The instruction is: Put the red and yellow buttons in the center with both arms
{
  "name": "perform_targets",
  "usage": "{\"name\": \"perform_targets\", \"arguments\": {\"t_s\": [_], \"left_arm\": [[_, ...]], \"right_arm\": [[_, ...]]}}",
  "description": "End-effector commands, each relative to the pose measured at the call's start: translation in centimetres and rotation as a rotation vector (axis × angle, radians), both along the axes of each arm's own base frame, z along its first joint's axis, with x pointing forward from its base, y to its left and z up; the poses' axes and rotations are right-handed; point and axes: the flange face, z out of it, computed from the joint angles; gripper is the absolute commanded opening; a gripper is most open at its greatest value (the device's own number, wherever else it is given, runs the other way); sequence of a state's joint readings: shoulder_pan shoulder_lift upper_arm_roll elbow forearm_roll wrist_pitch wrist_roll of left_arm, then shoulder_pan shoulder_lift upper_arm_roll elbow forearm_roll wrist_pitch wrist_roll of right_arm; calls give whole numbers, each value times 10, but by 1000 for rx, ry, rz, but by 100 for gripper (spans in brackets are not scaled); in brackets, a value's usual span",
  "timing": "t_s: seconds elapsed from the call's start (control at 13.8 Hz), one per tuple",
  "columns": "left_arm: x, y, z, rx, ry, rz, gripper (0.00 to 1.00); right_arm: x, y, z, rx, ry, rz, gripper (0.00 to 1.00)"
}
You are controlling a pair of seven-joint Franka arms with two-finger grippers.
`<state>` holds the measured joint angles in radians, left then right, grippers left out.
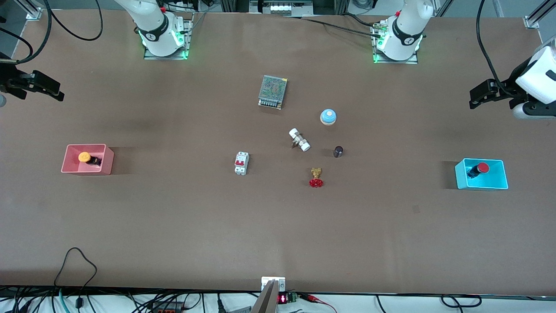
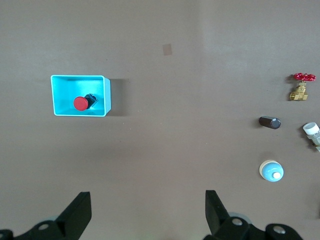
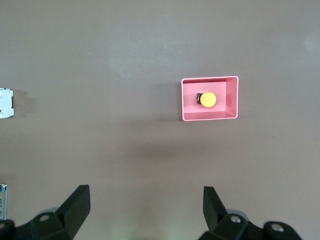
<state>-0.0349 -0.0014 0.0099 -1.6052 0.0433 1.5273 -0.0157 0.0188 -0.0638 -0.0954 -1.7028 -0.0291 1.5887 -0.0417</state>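
The yellow button [image 1: 84, 157] lies in a pink bin [image 1: 69, 168] at the right arm's end of the table. It also shows in the right wrist view [image 3: 208, 99], in the pink bin [image 3: 233, 100]. The red button [image 1: 481, 168] lies in a cyan bin [image 1: 482, 185] at the left arm's end, and shows in the left wrist view [image 2: 80, 103] in its bin [image 2: 103, 95]. My right gripper [image 1: 58, 93] hangs open and empty over bare table, apart from the pink bin; its jaws [image 3: 147, 207] stand wide. My left gripper [image 1: 473, 99] [image 2: 148, 210] is open and empty over bare table, apart from the cyan bin.
In the table's middle lie a metal power supply [image 1: 273, 91], a blue-domed bell [image 1: 328, 116], a white fitting [image 1: 299, 139], a dark small cylinder [image 1: 338, 151], a brass valve with a red handwheel [image 1: 316, 177] and a white circuit breaker [image 1: 241, 163].
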Motion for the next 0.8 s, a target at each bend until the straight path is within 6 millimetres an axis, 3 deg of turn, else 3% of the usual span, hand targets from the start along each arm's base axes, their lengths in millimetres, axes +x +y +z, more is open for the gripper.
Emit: {"name": "perform_targets", "arguments": {"t_s": [0.0, 0.58, 0.72], "left_arm": [[2, 3, 4, 14, 5, -10, 100], [2, -1, 3, 16, 7, 2, 100], [3, 0, 0, 17, 12, 2, 100]], "right_arm": [[-8, 0, 4, -7, 14, -4, 100], [4, -7, -8, -16, 9, -14, 100], [13, -3, -22, -21, 25, -4, 100]]}}
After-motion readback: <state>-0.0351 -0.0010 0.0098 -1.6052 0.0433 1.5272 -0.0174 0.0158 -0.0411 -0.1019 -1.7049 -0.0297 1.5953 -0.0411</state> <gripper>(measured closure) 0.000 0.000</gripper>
